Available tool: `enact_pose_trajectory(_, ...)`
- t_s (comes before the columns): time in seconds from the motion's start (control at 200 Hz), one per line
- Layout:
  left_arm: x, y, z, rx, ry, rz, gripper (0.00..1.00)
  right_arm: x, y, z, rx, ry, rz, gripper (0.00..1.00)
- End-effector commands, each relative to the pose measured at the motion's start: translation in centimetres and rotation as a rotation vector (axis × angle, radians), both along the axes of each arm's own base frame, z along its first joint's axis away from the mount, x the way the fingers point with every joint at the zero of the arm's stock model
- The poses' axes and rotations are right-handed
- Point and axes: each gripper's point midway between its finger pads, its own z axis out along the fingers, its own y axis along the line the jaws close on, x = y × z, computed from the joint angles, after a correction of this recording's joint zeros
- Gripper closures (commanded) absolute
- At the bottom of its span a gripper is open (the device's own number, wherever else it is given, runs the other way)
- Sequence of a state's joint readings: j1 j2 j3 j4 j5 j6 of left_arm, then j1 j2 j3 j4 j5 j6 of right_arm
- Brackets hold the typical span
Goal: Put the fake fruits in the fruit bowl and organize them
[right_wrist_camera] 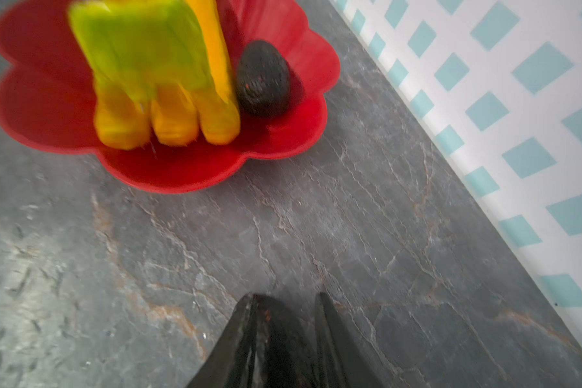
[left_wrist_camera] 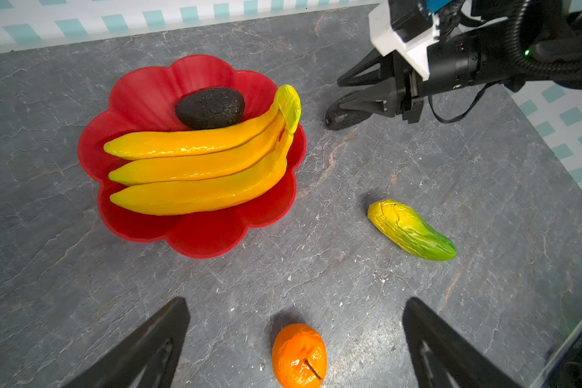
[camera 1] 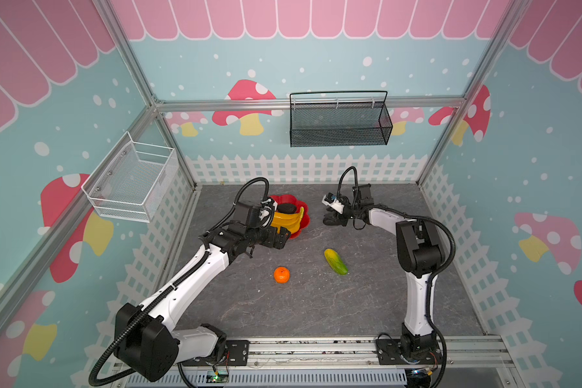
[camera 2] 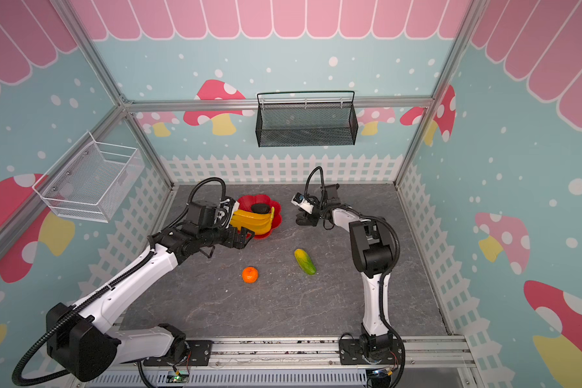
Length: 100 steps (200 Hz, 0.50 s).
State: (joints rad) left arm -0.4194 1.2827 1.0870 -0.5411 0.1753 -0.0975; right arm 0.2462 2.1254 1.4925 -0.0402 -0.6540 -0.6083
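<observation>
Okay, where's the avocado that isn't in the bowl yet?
The avocado is at the right gripper, down at the table just right of the red bowl in both top views.

A robot test cell, lab-built, dressed up as a toy garden.
An aluminium frame [camera 1: 215, 104] carries printed walls [camera 1: 316, 67] of mushrooms, picket fence and pink awning on three sides of the fingers [left_wrist_camera: 155, 342]; two arms [camera 1: 199, 268] are mounted on a metal rail [camera 1: 316, 346] behind them, over a stone-look table [camera 1: 316, 302]; a black mesh basket [camera 1: 340, 124] and a white wire basket [camera 1: 131, 181] hang on the walls beyond the fingers.
</observation>
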Motion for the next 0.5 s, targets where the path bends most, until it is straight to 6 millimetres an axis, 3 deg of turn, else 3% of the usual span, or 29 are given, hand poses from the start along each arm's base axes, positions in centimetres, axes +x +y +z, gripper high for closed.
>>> enact_pose_trajectory(0.0,0.1,0.4,1.6,0.003,-0.046,0.005,0.01,-0.8,2.0,3.8,0.070,-0.032,0.044,0.63)
enact_pose_trajectory(0.08,0.1,0.4,1.6,0.003,-0.047,0.005,0.01,0.1,0.6,2.6,-0.004,-0.034,-0.039,0.41)
enact_pose_trajectory(0.17,0.1,0.4,1.9,-0.002,-0.053,0.003,0.01,0.2,-1.3,0.7,-0.107,-0.052,-0.085,0.30)
enact_pose_trajectory(0.295,0.0,0.3,1.9,-0.010,-0.048,0.000,0.01,0.0,-3.4,-1.0,-0.175,-0.041,-0.078,0.24)
enact_pose_trajectory(0.47,0.0,0.3,1.9,-0.008,-0.051,0.002,0.01,-0.6,-3.8,-2.0,-0.188,-0.058,0.043,0.22)
enact_pose_trajectory(0.495,0.4,1.1,1.9,-0.005,-0.051,0.026,0.01,-0.6,-3.8,-2.2,-0.189,-0.055,0.053,0.21)
